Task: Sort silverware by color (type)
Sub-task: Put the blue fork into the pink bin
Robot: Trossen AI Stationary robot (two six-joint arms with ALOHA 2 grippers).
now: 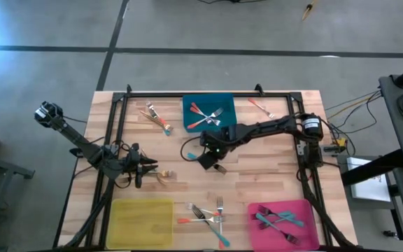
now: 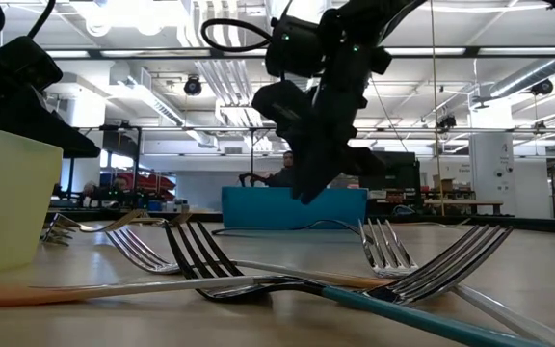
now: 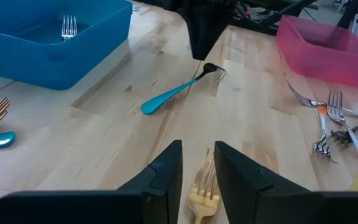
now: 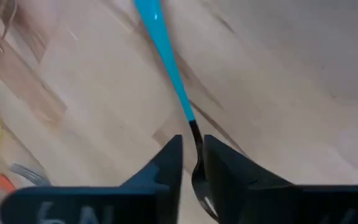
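The pale wooden plank worktop (image 1: 271, 175) is seen from above, with three flat bins set on it. A yellow rectangular bin (image 1: 142, 220) is placed at the near left corner, and nothing can be made out inside it. A pink rectangular bin (image 1: 308, 210) is found at the near right, with teal-handled forks (image 1: 278, 220) lying in it. A blue rectangular bin (image 1: 226, 101) is set at the far middle, and red-orange-handled forks (image 1: 205, 115) are held in it.

The right gripper (image 1: 212, 159) is stretched to the middle of the worktop, and its jaws are slightly open above the dark head of a teal-handled fork (image 4: 166, 59), whose handle lies on the wood ahead of the fingers. The left gripper (image 1: 149, 168) is held just left of centre, with its jaws parted above an all-gold fork (image 3: 204, 186) that rests on the worktop.

A loose heap of mixed forks (image 1: 208, 213) is left between the yellow and pink bins. Three forks (image 1: 158, 117) are seen left of the blue bin, and a single red-orange-handled fork (image 1: 261, 107) is lying to its right.
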